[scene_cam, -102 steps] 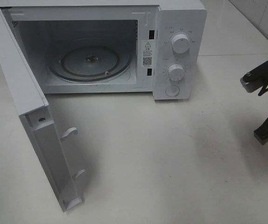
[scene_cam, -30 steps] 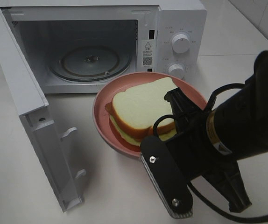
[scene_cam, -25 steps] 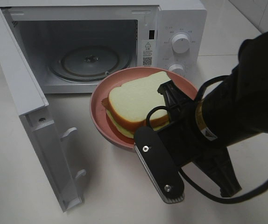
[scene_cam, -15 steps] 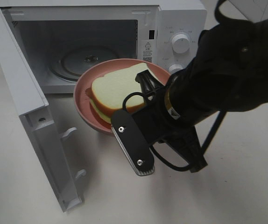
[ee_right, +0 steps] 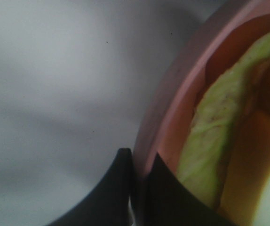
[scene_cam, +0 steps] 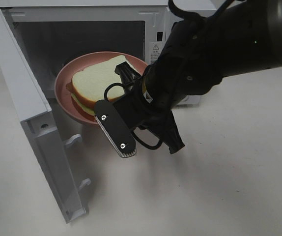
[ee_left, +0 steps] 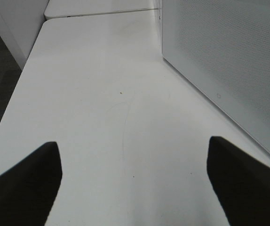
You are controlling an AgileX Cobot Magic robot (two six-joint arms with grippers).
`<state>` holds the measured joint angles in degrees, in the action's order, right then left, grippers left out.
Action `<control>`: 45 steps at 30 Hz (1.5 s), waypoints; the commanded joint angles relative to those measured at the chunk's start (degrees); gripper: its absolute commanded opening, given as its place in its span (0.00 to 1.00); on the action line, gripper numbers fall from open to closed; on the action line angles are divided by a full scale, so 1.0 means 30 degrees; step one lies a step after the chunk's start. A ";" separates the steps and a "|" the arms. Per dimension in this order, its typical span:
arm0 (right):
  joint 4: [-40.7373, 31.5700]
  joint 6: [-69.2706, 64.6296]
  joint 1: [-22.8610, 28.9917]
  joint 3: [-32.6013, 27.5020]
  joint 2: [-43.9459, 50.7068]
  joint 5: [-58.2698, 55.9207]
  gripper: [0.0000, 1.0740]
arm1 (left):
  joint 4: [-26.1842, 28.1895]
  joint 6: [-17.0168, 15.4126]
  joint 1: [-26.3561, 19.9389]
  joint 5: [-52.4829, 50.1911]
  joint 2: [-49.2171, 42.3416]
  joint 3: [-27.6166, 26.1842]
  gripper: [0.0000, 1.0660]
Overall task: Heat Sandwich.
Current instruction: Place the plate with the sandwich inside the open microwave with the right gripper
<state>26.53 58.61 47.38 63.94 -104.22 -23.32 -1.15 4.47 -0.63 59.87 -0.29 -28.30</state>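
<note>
The microwave (scene_cam: 82, 14) stands at the back of the white surface (scene_cam: 219, 187). Its door (scene_cam: 33, 128) is swung wide open toward the left side. The right arm reaches across from the right, and its dark bulk covers most of the control panel.

The right gripper (ee_right: 139, 157) is closed tight on the rim of a round pink plate (scene_cam: 77, 63). In the right wrist view the two dark fingers (ee_right: 118, 188) pinch the rim from either side, one outside the plate and one inside it.

The sandwich (scene_cam: 97, 78) lies on that plate. Its top white slice faces up, with tan crust along the edges. Up close, the pale yellowish-green filling (ee_right: 210, 122) shows just beside the inner finger.

The plate hangs in the air, off the surface, right at the mouth of the open cavity. From the high camera its far edge seems to have crossed the threshold, though I can't tell how far in it sits.

The left gripper (ee_left: 132, 146) is spread wide, with nothing but bare surface between its fingers. It is near a white, finely dotted panel (ee_left: 219, 47). That panel is probably the outer face of the door, but the angle leaves that unsure.
</note>
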 commanded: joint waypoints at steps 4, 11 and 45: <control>-0.0726 0.0936 -0.0745 0.1929 -0.1509 -0.0019 0.00 | -0.0630 -0.0038 0.0000 -0.0229 -0.0401 0.0038 0.73; -0.0726 0.0936 -0.1165 0.3648 -0.2712 0.0019 0.00 | -0.0974 -0.0038 0.0000 -0.0325 -0.0401 0.0038 0.73; -0.2215 0.1012 -0.2464 1.4324 -0.9492 -0.1031 0.00 | -0.2712 -0.2292 0.0000 -0.0382 -0.0401 0.0038 0.73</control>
<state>20.05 61.36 40.45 105.60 -132.87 -28.07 -8.88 -1.66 -0.63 59.70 -0.29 -28.30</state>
